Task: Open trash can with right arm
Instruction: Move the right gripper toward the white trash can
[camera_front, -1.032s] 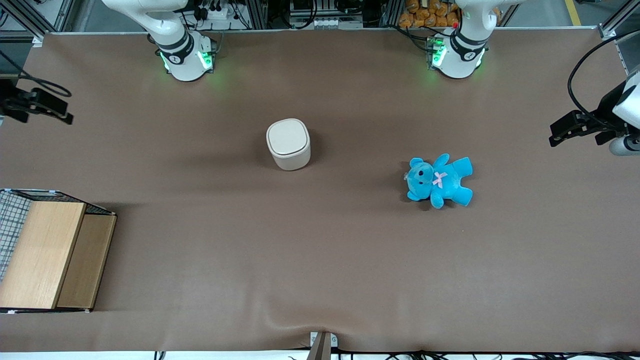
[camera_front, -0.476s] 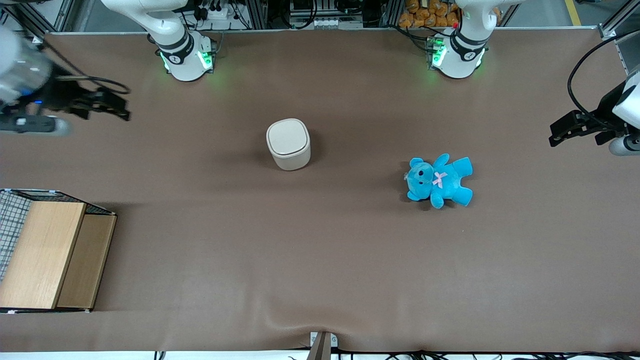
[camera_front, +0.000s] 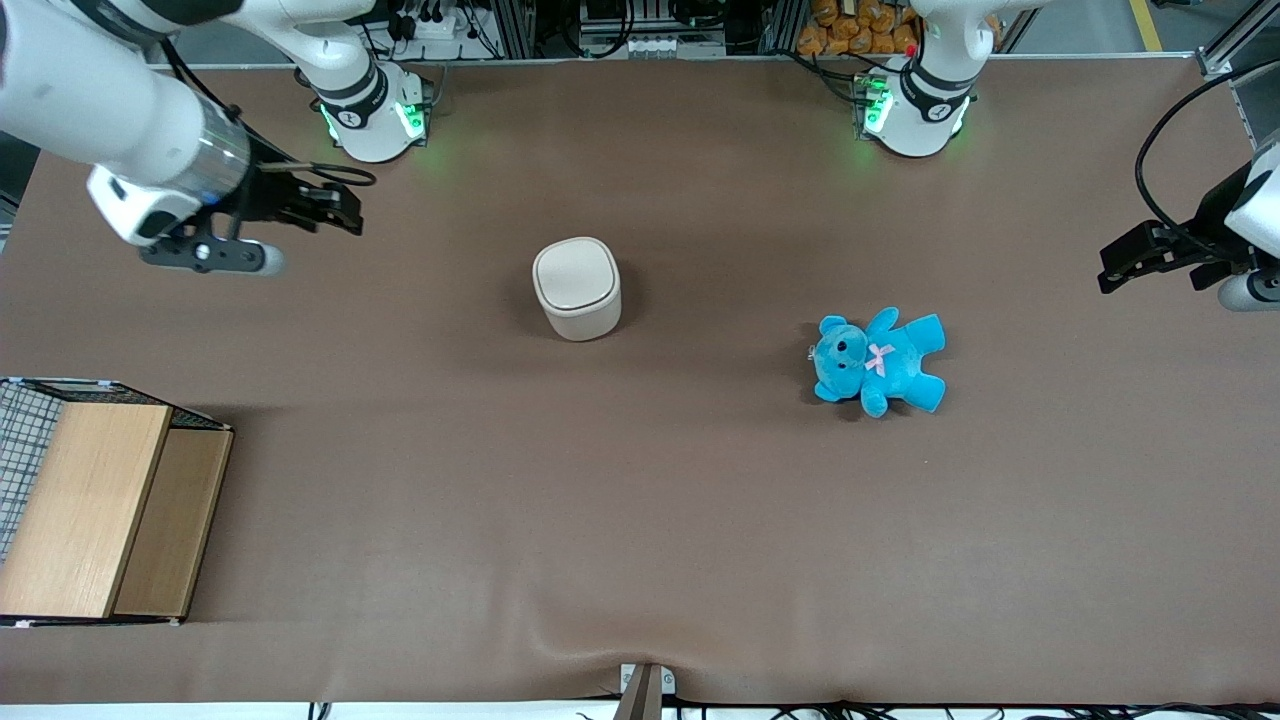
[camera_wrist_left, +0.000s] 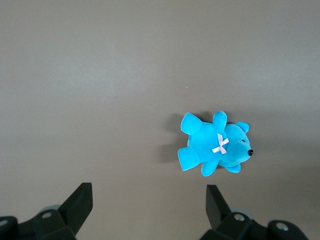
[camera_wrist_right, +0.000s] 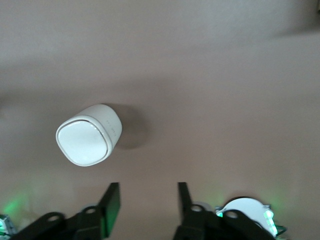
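The trash can (camera_front: 577, 288) is a small cream-white rounded-square tub with its flat lid down, standing upright on the brown table near the middle. It also shows in the right wrist view (camera_wrist_right: 88, 135), lid shut. My right gripper (camera_front: 345, 213) hangs above the table toward the working arm's end, well apart from the can and a little farther from the front camera than it. In the right wrist view the gripper (camera_wrist_right: 147, 196) is open and empty, with bare table between its fingers.
A blue teddy (camera_front: 879, 361) lies on the table toward the parked arm's end; it also shows in the left wrist view (camera_wrist_left: 215, 145). A wooden box (camera_front: 100, 510) with a wire basket stands at the working arm's end, near the front edge.
My right arm has swung in from the table's edge toward the trash can, bringing the gripper much closer to it. The can and teddy have not moved.
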